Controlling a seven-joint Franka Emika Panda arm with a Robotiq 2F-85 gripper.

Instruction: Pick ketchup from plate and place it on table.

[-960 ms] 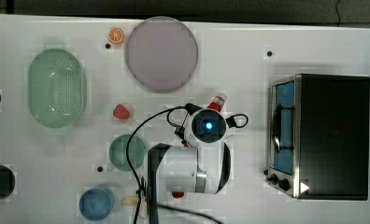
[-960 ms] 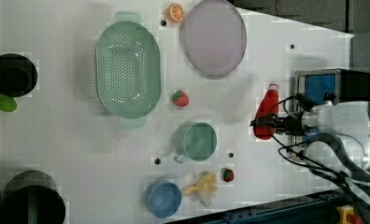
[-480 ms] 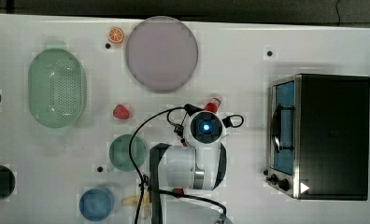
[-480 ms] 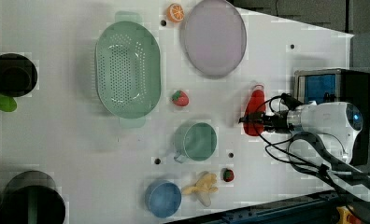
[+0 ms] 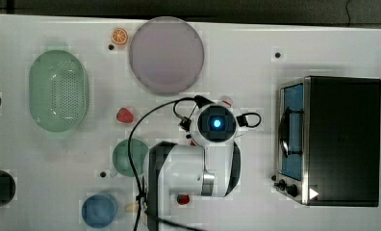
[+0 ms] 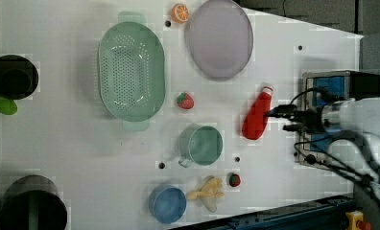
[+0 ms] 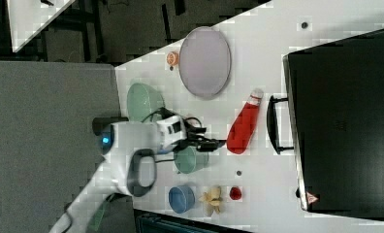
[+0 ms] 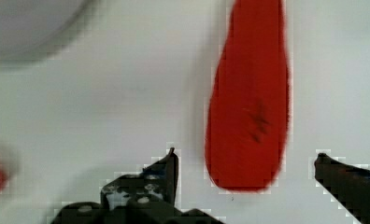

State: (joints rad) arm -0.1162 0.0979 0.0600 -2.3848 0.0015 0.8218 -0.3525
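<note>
My gripper (image 8: pixel 246 161) is spread wide, the ketchup (image 8: pixel 249 102) lying between my fingertips (on the table (image 8: pixel 103 102)), long axis pointing ahead.

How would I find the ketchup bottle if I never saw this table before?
In the left view, start at the black oven on the white table. Just to its left lies the ketchup, off the lilac plate. It is the lone long red bottle with a white cap.
</note>
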